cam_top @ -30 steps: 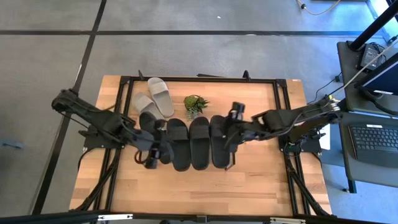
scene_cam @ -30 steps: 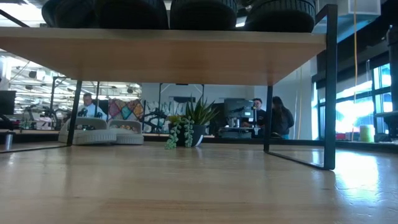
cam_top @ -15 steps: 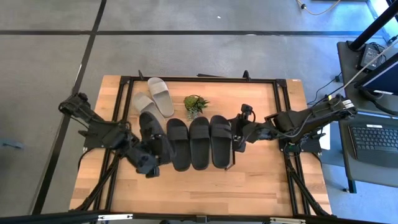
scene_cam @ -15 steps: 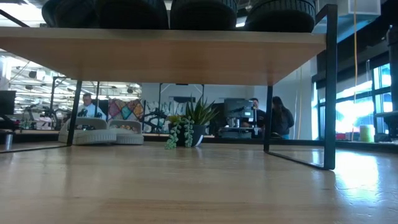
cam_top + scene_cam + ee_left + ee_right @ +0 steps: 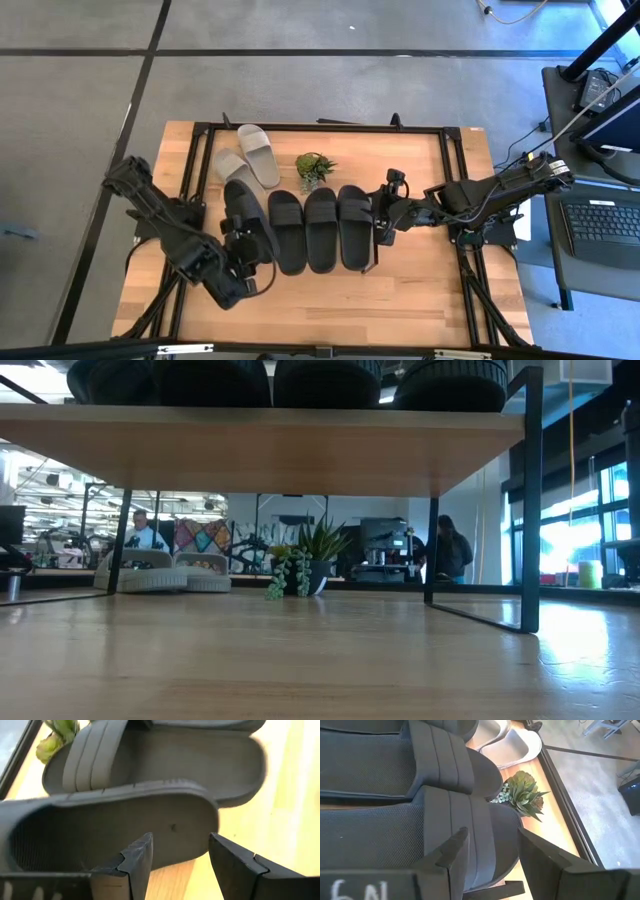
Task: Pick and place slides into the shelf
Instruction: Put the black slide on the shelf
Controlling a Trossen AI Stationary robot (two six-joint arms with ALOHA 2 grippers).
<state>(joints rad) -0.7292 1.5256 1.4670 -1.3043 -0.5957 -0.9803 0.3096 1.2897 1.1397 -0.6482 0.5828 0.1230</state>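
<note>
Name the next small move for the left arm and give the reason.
Probably pull the left gripper back, away from the slides, jaws open. Four black slides already sit in a row on the shelf, while two grey slides lie on the table beside the plant. The right gripper, also open, waits by the row's right end.

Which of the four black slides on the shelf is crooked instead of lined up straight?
The leftmost black slide, by the left pincer; it sits angled while the other three lie parallel.
</note>
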